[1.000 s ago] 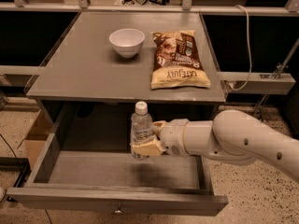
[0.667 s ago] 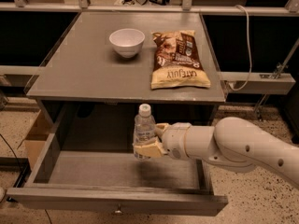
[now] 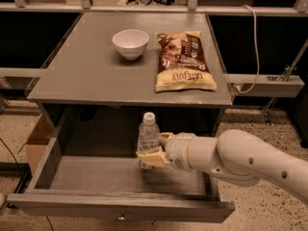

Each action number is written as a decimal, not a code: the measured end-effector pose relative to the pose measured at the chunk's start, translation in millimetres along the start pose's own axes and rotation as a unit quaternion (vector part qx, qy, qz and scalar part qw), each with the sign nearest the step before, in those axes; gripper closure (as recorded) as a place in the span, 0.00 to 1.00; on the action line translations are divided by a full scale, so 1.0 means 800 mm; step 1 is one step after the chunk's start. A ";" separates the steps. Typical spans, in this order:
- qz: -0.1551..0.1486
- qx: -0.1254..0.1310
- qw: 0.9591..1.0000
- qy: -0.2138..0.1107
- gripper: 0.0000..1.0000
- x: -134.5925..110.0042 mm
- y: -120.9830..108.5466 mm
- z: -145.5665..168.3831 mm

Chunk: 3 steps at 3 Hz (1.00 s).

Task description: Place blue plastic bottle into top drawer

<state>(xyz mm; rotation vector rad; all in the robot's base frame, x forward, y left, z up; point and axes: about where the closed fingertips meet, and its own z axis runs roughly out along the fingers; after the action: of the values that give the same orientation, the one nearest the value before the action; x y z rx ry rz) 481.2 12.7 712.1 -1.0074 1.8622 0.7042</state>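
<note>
In the camera view, you are looking down on the gripper point(image 3: 150, 158), which is hanging over the open drawer point(image 3: 120, 207), just under the front edge of the table point(image 3: 86, 76). Its fingers point(image 3: 153, 160) are pressing closed around the lower half of the bottle point(image 3: 148, 137), so the bottle is sitting inside the grasp rather than beside it.

The bottle is standing upright, with its cap pointing up and its long axis vertical. The arm point(image 3: 245, 160) is reaching in from the right.

The bottle's base is showing against the drawer floor, right of centre. You cannot tell whether it is touching the floor or hanging just above it. That gap is what the coming move is turning on. To my eye you are only needing a short straight drop before letting go.

The drawer floor is lying flat and bare, with walls well apart on both sides, so a tall upright bottle is risking a topple on release more than a collision.

On the table, a bowl point(image 3: 130, 43) and a chip bag point(image 3: 184, 60) are lying well away from the work.
</note>
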 end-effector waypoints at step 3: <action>0.017 0.008 1.000 -0.008 1.00 0.027 -0.005 0.030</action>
<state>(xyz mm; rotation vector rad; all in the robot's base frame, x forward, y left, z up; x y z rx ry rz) 488.7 21.5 681.5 -0.9596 1.8711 0.7137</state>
